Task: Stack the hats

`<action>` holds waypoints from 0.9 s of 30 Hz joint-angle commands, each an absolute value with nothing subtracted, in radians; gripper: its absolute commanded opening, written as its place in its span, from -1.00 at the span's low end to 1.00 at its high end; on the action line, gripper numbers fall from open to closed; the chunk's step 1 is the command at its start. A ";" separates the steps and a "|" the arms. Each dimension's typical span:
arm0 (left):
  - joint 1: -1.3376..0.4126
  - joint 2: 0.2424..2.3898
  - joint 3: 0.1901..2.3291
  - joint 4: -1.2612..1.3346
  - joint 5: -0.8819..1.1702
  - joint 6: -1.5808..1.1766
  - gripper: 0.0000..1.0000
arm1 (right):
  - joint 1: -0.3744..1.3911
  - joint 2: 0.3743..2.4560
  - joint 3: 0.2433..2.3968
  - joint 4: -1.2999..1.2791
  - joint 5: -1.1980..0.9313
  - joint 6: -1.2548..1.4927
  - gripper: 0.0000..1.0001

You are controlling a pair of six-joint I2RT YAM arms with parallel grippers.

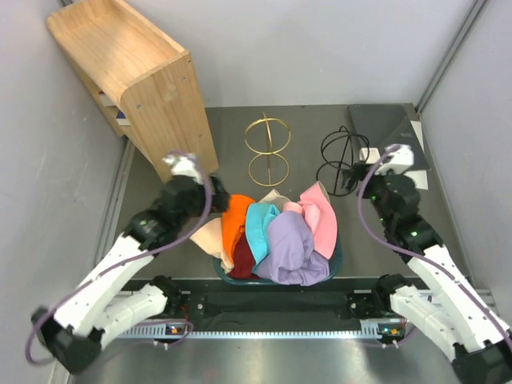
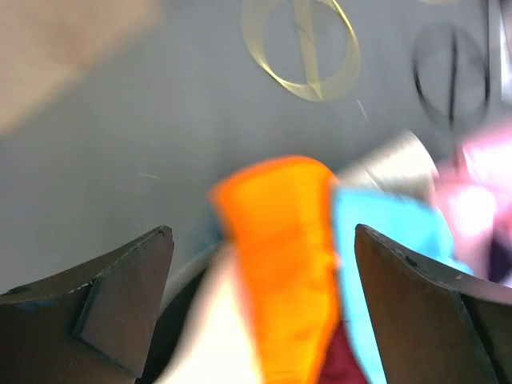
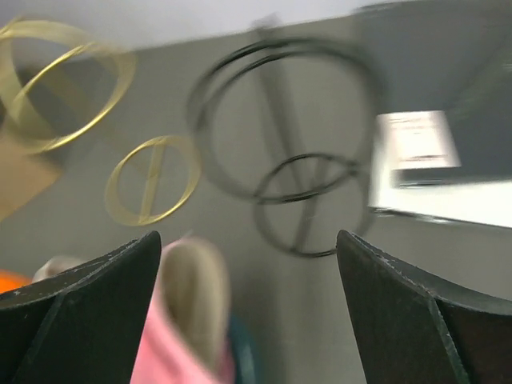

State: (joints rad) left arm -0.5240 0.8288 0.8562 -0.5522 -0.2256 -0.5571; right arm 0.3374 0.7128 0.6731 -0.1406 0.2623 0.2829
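Note:
Several soft hats lie heaped in a dark teal tub [image 1: 338,254] at the near middle of the table: orange [image 1: 238,224], teal [image 1: 260,228], lavender [image 1: 292,244], pink [image 1: 320,216], maroon [image 1: 242,260], beige [image 1: 276,197] and peach [image 1: 210,236]. My left gripper [image 1: 216,194] hovers open at the pile's left rear. In the left wrist view the orange hat [image 2: 288,256] sits between its spread fingers [image 2: 120,296], nothing gripped. My right gripper [image 1: 354,182] stands open at the pile's right rear, above bare table, with the pink hat [image 3: 172,344] by its left finger.
A wooden shelf unit [image 1: 136,72] leans at the back left. Behind the tub stand a gold wire globe frame [image 1: 268,148] and a black one [image 1: 342,160]. A dark flat board [image 1: 384,128] with a white label lies at the back right. Grey walls close in on both sides.

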 commanded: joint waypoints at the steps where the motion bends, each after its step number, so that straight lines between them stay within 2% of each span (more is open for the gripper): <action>1: -0.820 1.051 0.955 -0.416 -0.448 -0.606 0.98 | 0.608 0.779 0.748 -0.094 0.284 0.308 0.79; 4: -0.890 1.155 1.031 -0.432 -0.503 -0.705 0.98 | 0.721 0.819 0.770 -0.123 0.272 0.330 0.80; 9: -0.899 1.174 1.060 -0.348 -0.376 -0.725 0.98 | 0.764 0.815 0.785 -0.199 0.178 0.365 0.75; 13: -0.908 1.164 1.069 -0.327 -0.279 -0.749 0.98 | 0.772 0.807 0.845 -0.299 0.004 0.327 0.73; 17: -0.910 1.149 1.065 -0.394 -0.330 -0.792 0.98 | 0.799 0.821 0.908 -0.466 -0.150 0.325 0.68; 27: -0.910 1.137 1.088 -0.456 -0.384 -0.764 0.98 | 0.965 0.922 0.924 -0.612 -0.224 0.387 0.60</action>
State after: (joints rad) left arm -0.9062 1.1587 1.0405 -0.4404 -0.3614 -0.7582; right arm 0.9077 0.8680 0.9054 -0.5491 -0.1726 0.3515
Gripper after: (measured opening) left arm 0.991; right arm 0.817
